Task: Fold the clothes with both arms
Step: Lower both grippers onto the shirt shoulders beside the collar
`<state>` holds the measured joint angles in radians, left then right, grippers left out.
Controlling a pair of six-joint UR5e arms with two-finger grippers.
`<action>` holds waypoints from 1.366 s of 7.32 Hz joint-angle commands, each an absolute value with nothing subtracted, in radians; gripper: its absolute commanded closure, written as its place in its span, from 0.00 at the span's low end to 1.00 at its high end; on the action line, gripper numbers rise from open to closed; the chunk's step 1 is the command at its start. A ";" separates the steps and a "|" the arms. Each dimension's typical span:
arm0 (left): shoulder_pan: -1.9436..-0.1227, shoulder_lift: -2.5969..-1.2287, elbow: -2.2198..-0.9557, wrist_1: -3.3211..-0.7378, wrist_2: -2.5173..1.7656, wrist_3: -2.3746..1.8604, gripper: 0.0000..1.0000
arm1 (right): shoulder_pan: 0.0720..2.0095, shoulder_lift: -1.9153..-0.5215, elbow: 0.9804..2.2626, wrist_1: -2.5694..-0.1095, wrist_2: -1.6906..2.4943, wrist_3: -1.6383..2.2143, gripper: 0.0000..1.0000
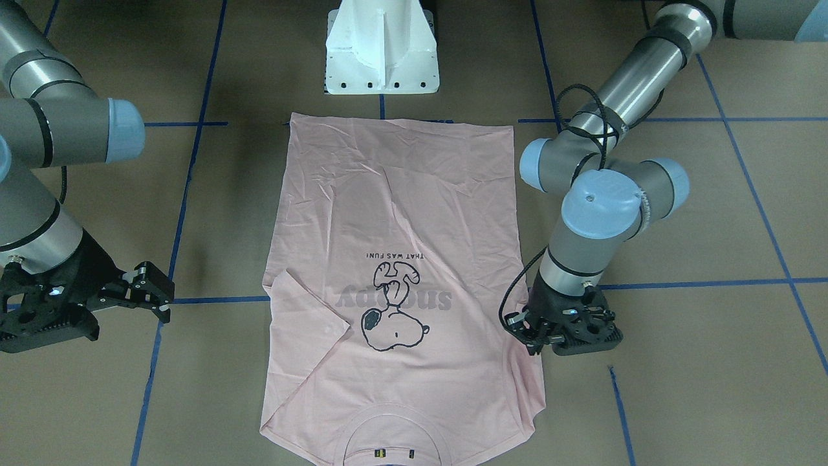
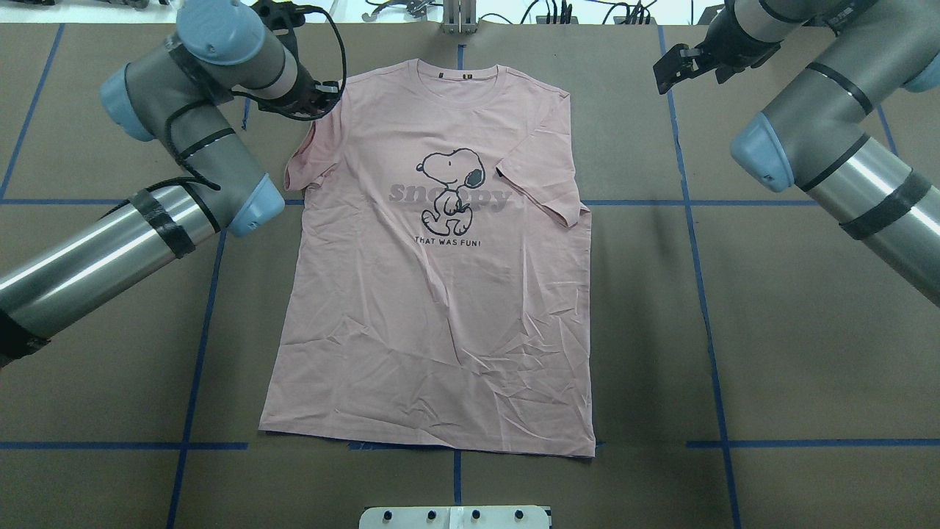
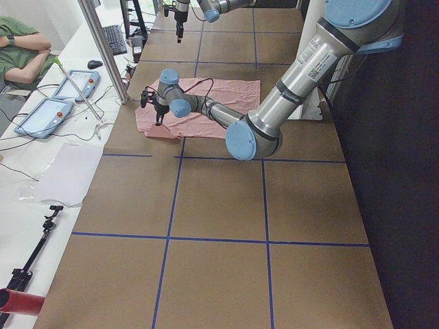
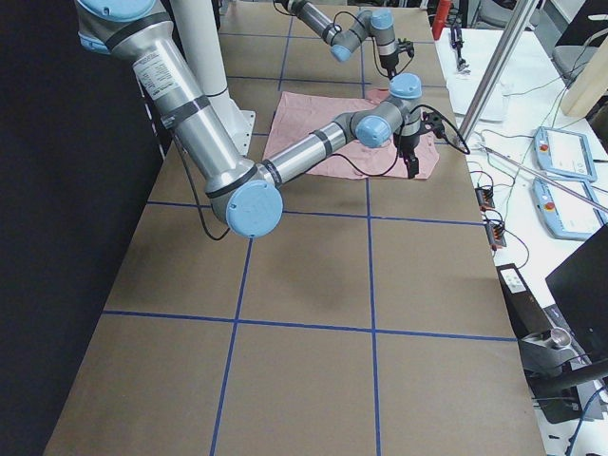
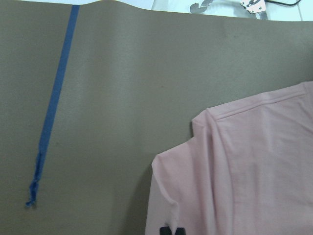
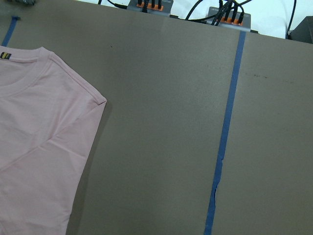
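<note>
We find the shirt [image 2: 440,308] spread flat and print up in the middle of the desk [image 2: 734,330]. Its collar [image 2: 459,81] points away from the robot and its hem lies just short of the white pedestal [image 1: 381,52].

The right sleeve [image 2: 547,187] lies turned in over the chest, so we judge that side's first fold done. The left sleeve [image 2: 308,158] is bunched and not yet laid over. That explains the left arm [image 2: 183,147] being low at that shoulder. The left jaws look pressed together on the sleeve's edge, with the cloth puckering up toward them, though their tips barely show in the wrist view.

The right arm [image 2: 822,147] hangs over bare desk near the collar end, well apart from the shirt. The right jaws are spread and hold nothing, which we read as waiting clear of the fold.

There is plenty of room to work. Brown desk lies bare on both long sides of the shirt, crossed only by blue tape lines [image 2: 698,294]. Carrying the left sleeve inward would take it over the print, with nothing in its way. The tighter edges are the far one by the collar, where cables sit beyond the desk, and the hem near the pedestal.
</note>
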<state>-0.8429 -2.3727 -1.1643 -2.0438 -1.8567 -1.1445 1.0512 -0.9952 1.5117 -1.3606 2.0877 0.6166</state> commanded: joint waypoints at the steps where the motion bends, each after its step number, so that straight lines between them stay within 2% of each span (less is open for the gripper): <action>1: -0.787 -2.440 -1.146 -1.983 -1.852 -1.230 1.00 | 1.051 -0.997 1.513 -1.359 2.088 0.618 0.00; 2: -0.766 -2.477 -1.100 -1.983 -1.852 -1.265 1.00 | 1.052 -0.997 1.513 -1.359 2.088 0.620 0.00; 4: -0.761 -2.488 -1.089 -2.003 -1.839 -1.159 0.00 | 1.049 -0.996 1.514 -1.359 2.088 0.621 0.00; 5: -0.761 -2.471 -1.116 -2.002 -1.844 -1.129 0.00 | 1.031 -0.994 1.532 -1.358 2.088 0.629 0.00; 6: -0.764 -2.426 -1.205 -1.987 -1.850 -1.088 0.00 | 0.996 -0.996 1.575 -1.359 2.089 0.655 0.00; 7: -0.765 -2.320 -1.338 -1.987 -1.885 -1.059 0.00 | 0.933 -1.003 1.624 -1.362 2.080 0.816 0.00; 9: -0.755 -2.141 -1.597 -1.986 -1.907 -1.064 0.00 | 0.721 -1.050 1.840 -1.444 1.935 1.126 0.00; 10: -0.723 -2.046 -1.705 -1.990 -1.902 -1.104 0.00 | 0.557 -1.110 2.005 -1.527 1.786 1.273 0.00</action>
